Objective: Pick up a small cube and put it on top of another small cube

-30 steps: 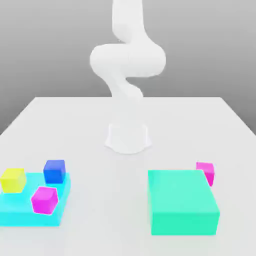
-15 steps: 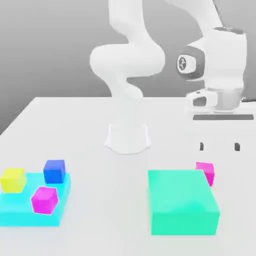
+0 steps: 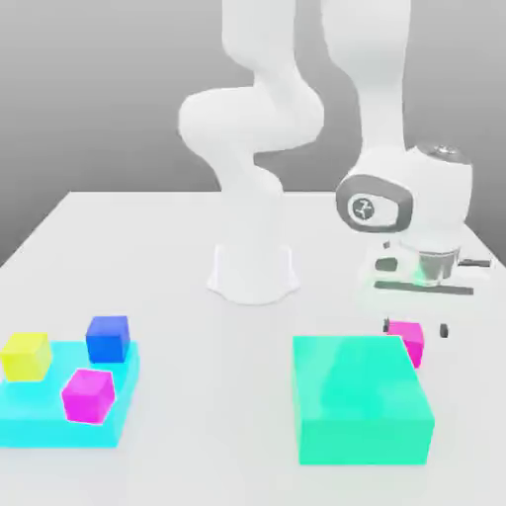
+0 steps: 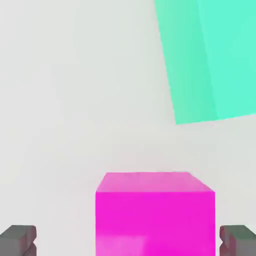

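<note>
Open gripper (image 3: 415, 329) straddles the pink cube (image 3: 406, 340); descending off-centre could knock it against the green block (image 3: 362, 399).

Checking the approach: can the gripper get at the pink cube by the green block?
Probably yes. The open gripper has a finger on each side of the pink cube, and the green block sits clear of them.

end effector (image 3: 415, 329) – spread wide astride small cube (image 3: 406, 340) | cube just behind teal-green block (image 3: 362, 397)
</note>
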